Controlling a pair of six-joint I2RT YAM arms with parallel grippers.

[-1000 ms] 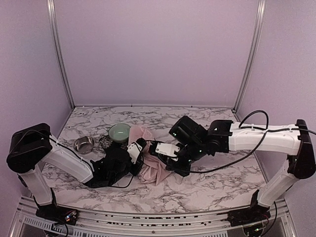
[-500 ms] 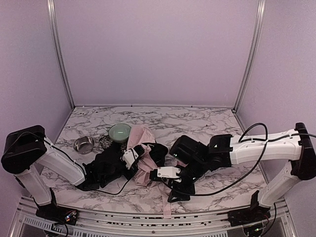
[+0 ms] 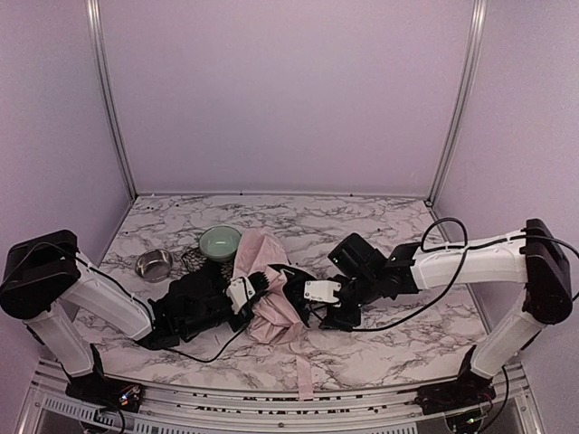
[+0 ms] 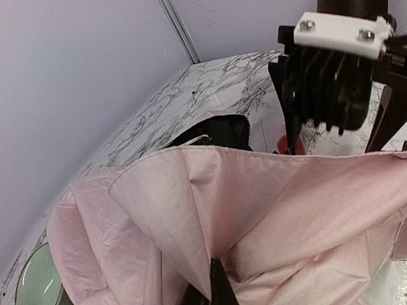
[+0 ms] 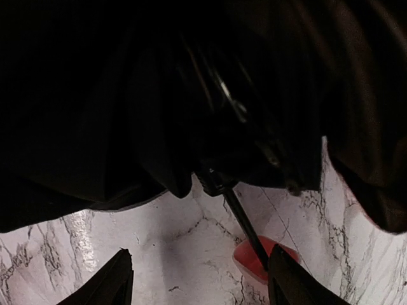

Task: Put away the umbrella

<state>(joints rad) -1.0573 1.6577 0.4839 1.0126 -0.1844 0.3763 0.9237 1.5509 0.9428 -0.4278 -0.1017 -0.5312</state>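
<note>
Half-collapsed umbrella (image 3: 271, 312) lies at tabletop (image 3: 362, 226) centre, pink fabric heaped, black lining showing on its 3 o'clock side. L claw (image 4: 215, 286) is closed on a pinch of fabric at the heap's 9 o'clock edge. R claw (image 5: 202, 279) is spread wide at 3 o'clock, gripping nothing; thin shaft (image 5: 245, 222) & small pink handle (image 5: 254, 260) lie on the marble just ahead of its fingers. Green bowl (image 3: 219, 242) & steel bowl (image 3: 154, 264) sit at 10 o'clock, near the heap. Open marble runs 12 to 3 o'clock, back to lilac walls (image 3: 289, 90) w/ metal corner posts (image 3: 457, 99).
</note>
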